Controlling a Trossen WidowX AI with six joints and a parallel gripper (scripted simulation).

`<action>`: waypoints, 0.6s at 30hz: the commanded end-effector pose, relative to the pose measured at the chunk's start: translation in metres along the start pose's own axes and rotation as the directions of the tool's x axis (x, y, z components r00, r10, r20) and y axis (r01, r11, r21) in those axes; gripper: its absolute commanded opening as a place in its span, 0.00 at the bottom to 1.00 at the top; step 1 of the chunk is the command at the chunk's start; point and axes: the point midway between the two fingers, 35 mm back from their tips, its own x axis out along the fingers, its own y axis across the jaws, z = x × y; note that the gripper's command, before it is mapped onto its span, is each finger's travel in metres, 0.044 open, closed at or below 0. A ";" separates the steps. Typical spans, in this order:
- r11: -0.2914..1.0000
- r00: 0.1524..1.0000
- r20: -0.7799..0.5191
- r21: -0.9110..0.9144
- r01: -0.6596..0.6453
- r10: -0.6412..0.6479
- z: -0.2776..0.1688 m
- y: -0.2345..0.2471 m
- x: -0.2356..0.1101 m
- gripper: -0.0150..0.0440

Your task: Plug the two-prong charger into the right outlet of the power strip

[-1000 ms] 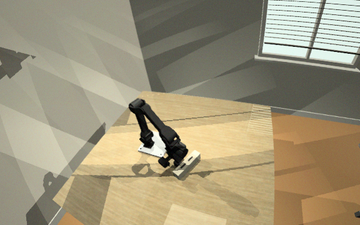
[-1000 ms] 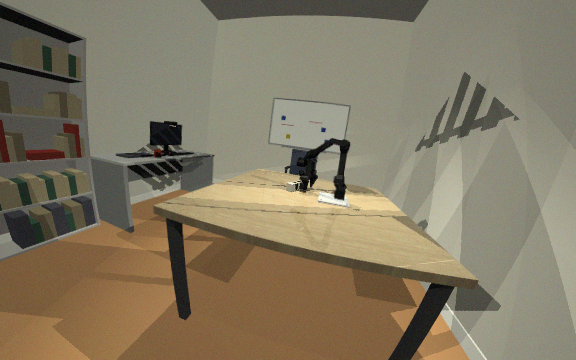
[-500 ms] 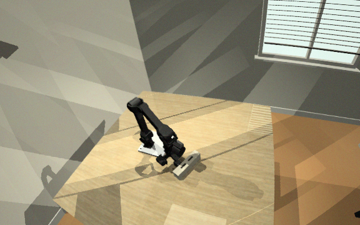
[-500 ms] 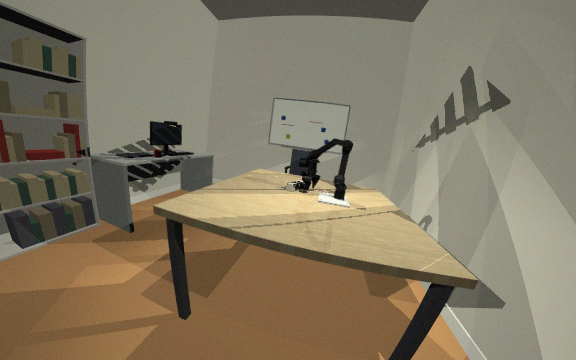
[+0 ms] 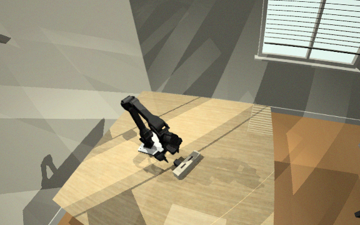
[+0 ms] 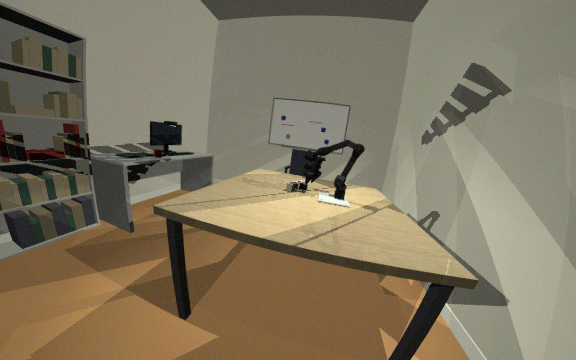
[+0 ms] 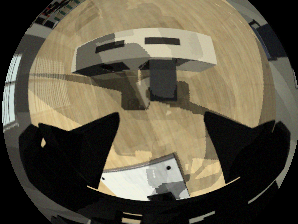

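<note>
Near the wrist view's middle, the small dark block-shaped charger [image 7: 161, 82] touches the long beige power strip [image 7: 193, 52]; black fingers spread wide, empty, ready to grab.

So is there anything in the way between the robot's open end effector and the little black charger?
Nothing visible is. The open, empty end effector hangs just beside the charger, with only bare wooden table between them. The charger sits against the side of the power strip, the only other thing nearby.
</note>
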 end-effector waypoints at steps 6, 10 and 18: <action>1.000 0.963 0.270 0.007 0.002 -0.004 0.011 -0.001 -0.033 1.00; 1.000 0.963 0.270 0.007 0.002 -0.004 0.011 -0.001 -0.033 1.00; 1.000 0.963 0.270 0.007 0.002 -0.004 0.011 -0.001 -0.033 1.00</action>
